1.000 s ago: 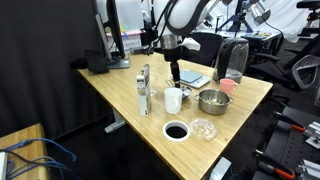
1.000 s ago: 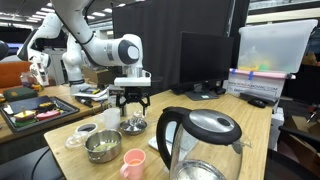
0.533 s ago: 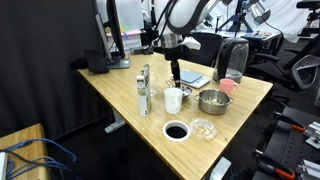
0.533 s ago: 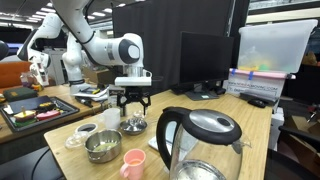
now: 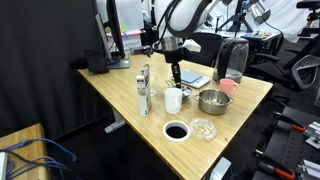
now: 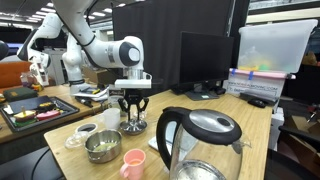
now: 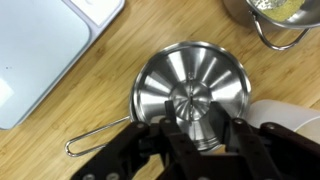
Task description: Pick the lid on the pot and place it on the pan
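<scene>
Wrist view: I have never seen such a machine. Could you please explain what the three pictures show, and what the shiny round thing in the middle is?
The machine is a robot arm that ends in a two-fingered gripper. Two pictures come from cameras standing around the wooden table. The third comes from a camera on the wrist, looking straight down.

The shiny round thing is the ribbed steel lid on a small pot with a wire handle. The gripper's fingers stand on either side of the lid's knob and appear open, so nothing is held.

Also on the table are a white mug, a wider steel pan, a pink cup and a kettle.
</scene>
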